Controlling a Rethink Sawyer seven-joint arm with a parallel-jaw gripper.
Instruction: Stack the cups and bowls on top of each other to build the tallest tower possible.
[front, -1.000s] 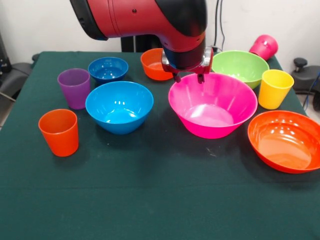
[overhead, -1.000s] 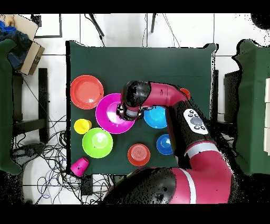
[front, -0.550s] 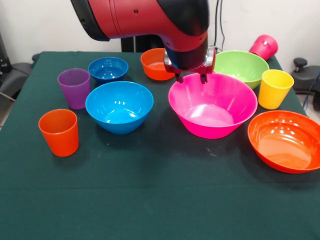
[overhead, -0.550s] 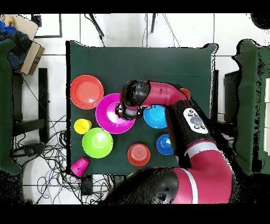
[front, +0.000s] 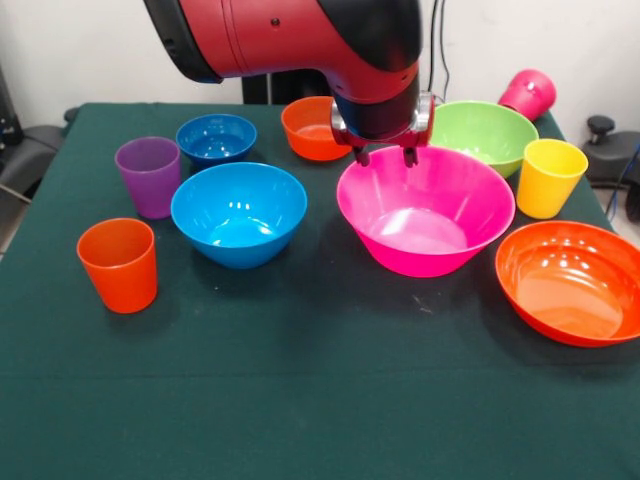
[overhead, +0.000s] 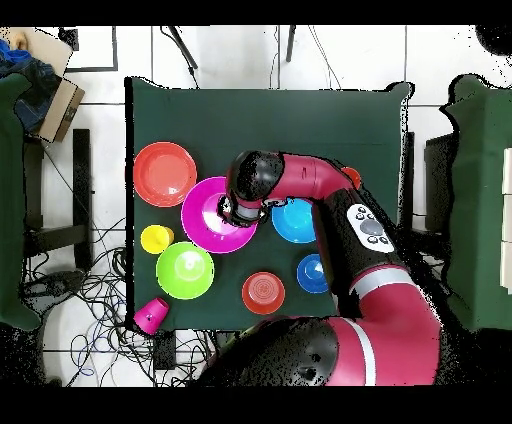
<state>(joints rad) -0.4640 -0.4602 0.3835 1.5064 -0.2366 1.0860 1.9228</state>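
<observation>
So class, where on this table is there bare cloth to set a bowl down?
The wide near strip of cloth in front of the orange cup, blue bowl and pink bowl is free. The far half is crowded, with the gripper over the pink bowl's far rim.

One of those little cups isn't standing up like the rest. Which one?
The magenta cup, at the table's far corner behind the lime green bowl. It is tipped over, while the orange, purple and yellow cups stand upright, mouths up.

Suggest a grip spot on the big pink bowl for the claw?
Probably the far rim of the pink bowl, straight down from above. The bowl sits upright and open, too wide to span, so one finger goes inside the thin wall and one outside. The claw hangs open right over that rim.
</observation>
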